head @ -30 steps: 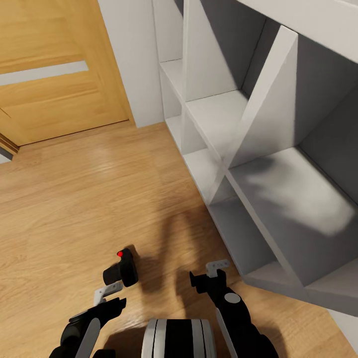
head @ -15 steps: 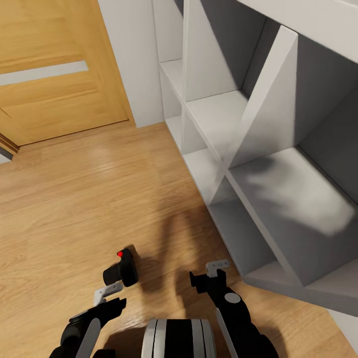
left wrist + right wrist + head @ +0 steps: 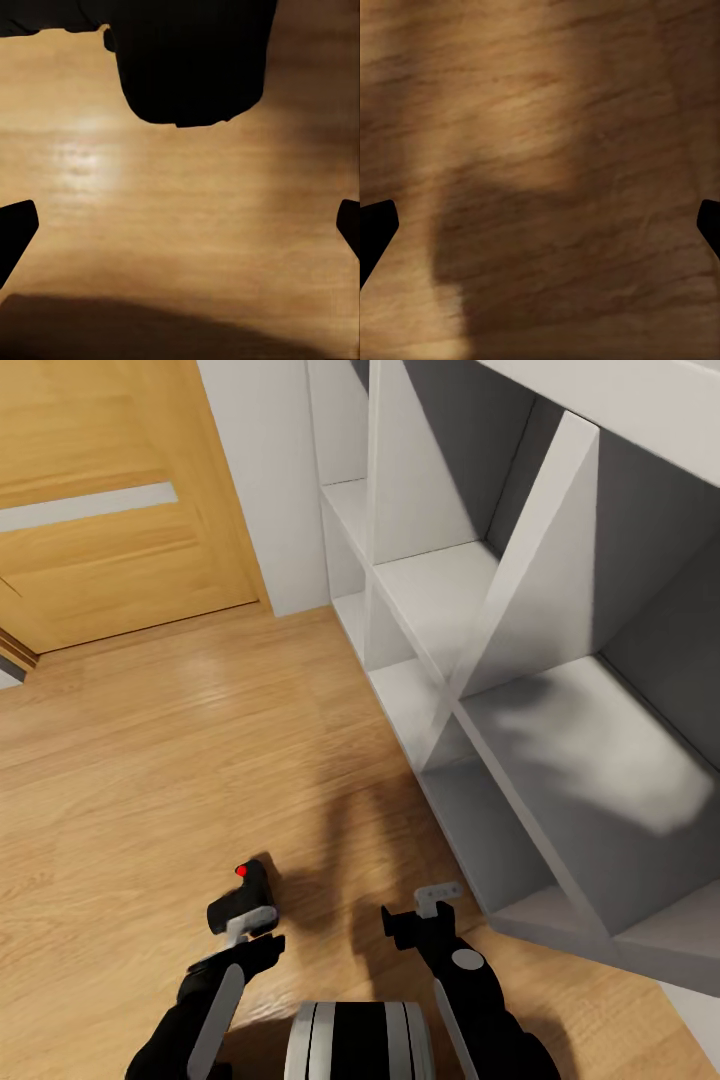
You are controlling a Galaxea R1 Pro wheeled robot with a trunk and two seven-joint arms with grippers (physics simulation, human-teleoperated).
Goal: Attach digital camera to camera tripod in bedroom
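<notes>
The head view looks steeply down and forward from above the trunk, taking in the wood floor (image 3: pixel 150 760), the white cubby shelf (image 3: pixel 520 660) at its right and a wooden door (image 3: pixel 110 510) at far left. Both wrist views face the same floor (image 3: pixel 195 225) from close above, between dark fingertips (image 3: pixel 15 232) at the frame edges. The left wrist view shares the digital camera (image 3: pixel 191 60) with the head view (image 3: pixel 245 900); the right wrist view shares only floor boards (image 3: pixel 540 150).
</notes>
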